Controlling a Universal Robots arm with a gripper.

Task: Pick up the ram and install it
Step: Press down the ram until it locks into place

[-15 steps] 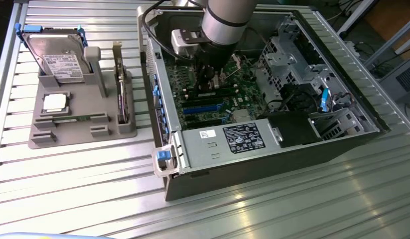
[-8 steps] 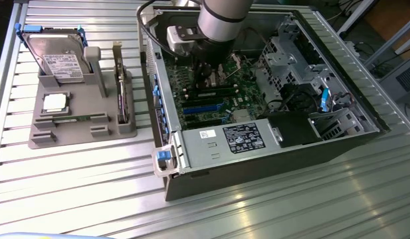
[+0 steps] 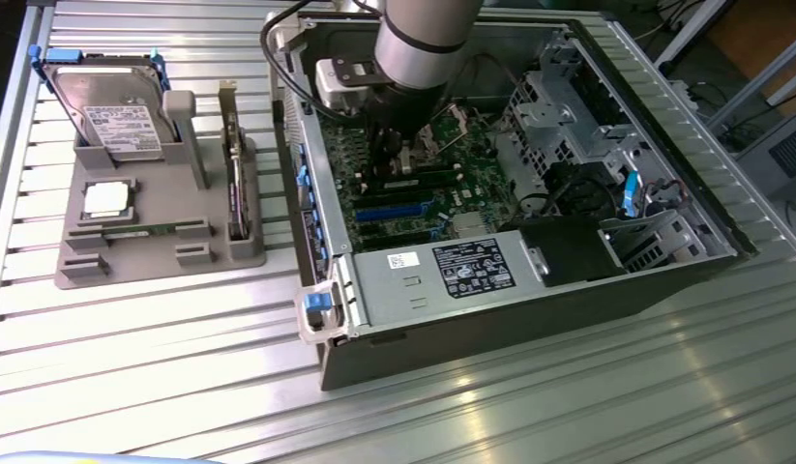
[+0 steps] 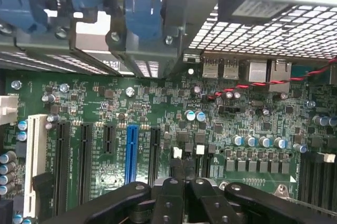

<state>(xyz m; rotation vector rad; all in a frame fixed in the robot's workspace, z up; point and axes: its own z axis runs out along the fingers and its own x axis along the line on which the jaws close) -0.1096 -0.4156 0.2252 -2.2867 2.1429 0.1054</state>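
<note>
Exterior view: high, oblique, distant, over open computer case (image 3: 501,193). Wrist view: close above motherboard (image 4: 158,113). Shared: motherboard.

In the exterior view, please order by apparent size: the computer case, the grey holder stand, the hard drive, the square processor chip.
1. computer case
2. grey holder stand
3. hard drive
4. square processor chip
The differences are clear; all lie at similar distance on the table.

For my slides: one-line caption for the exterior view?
Robot arm's gripper reaches into the open grey computer case, above its green motherboard.
</note>
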